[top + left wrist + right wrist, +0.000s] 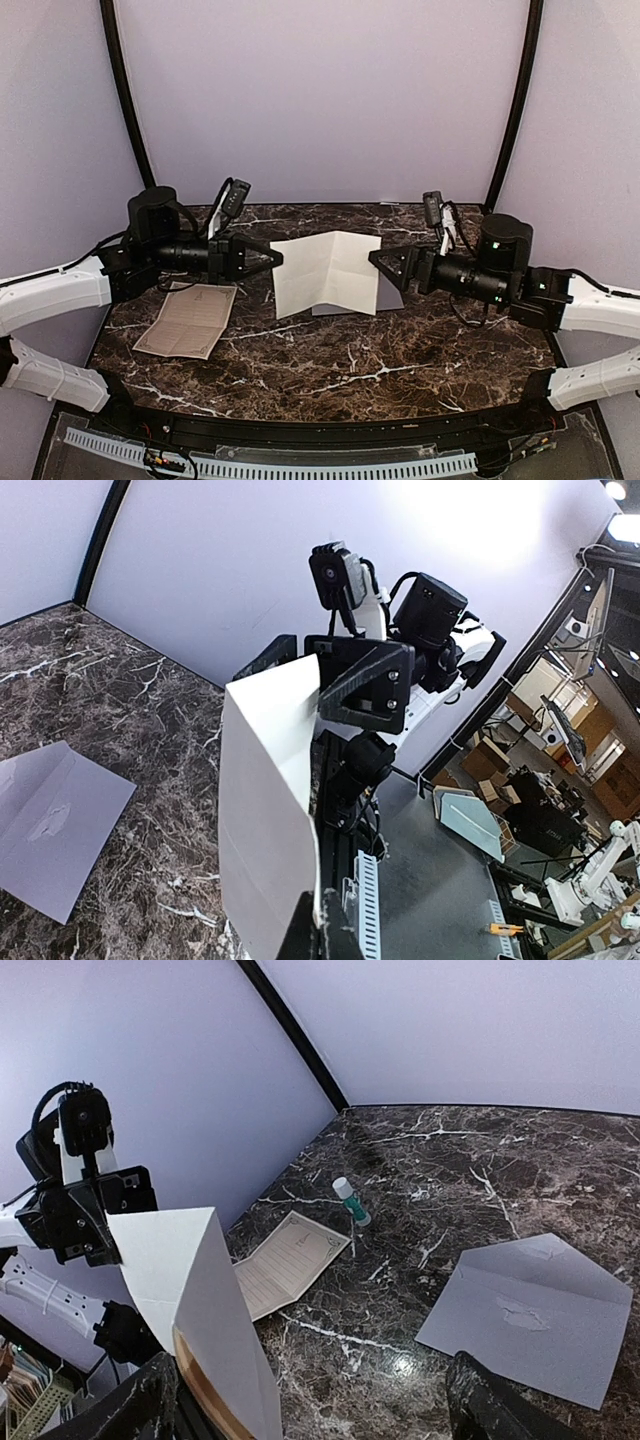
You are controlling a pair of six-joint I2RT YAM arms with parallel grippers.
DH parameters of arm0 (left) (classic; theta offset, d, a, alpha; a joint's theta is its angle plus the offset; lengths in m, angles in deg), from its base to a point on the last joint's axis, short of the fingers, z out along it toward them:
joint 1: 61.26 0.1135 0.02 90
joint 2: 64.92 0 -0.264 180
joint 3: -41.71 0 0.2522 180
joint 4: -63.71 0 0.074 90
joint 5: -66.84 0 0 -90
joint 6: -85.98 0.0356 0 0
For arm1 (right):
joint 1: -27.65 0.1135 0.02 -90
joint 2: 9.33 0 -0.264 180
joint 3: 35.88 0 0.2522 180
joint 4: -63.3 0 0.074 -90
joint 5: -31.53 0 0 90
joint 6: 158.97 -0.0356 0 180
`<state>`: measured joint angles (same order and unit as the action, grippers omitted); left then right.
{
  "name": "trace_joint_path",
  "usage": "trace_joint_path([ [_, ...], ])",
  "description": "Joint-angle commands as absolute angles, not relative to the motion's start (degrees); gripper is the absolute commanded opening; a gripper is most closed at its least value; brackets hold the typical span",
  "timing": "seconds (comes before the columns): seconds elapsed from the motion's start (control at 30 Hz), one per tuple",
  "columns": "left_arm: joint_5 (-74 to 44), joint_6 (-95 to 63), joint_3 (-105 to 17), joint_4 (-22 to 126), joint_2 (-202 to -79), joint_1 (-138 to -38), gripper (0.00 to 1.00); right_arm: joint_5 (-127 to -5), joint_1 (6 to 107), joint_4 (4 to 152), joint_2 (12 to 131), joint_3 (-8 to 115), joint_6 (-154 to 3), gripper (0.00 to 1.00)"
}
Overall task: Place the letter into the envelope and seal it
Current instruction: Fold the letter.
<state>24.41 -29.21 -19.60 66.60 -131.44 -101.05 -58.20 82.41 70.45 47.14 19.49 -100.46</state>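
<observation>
Envelope (530, 1310) lies flat below the spread right fingers (485, 1400), untouched.

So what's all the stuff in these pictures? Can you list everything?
letter: one, white, folded, held up over the middle of the table
envelope: one, pale grey, flat on the table by the letter's right side
patterned sheet: one, tan, flat on the table's left side
small tube: one, green with a white cap, back left of the table
table: one, dark brown marble
left hand: one, black, shut on the letter's left edge
right hand: one, black, open, at the letter's right edge
</observation>
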Motion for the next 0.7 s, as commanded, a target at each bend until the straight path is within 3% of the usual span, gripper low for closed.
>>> trace_joint_path([
  [0.0, 24.06, -30.04, -18.81, 69.45, -130.86, -100.99, 0.0, -65.14, 82.84, 63.33, 49.42, 17.99, -101.4, 0.78],
  [0.23, 23.59, -30.29, -18.93, 69.09, -131.33, -100.99, 0.0, -68.2, 83.59, 60.74, 52.66, 19.77, -99.51, 0.03],
  [0.67, 26.3, -35.12, -19.16, 74.74, -135.08, -101.05, 0.0, -76.66, 88.21, 58.39, 65.59, 29.54, -92.89, 0.0],
])
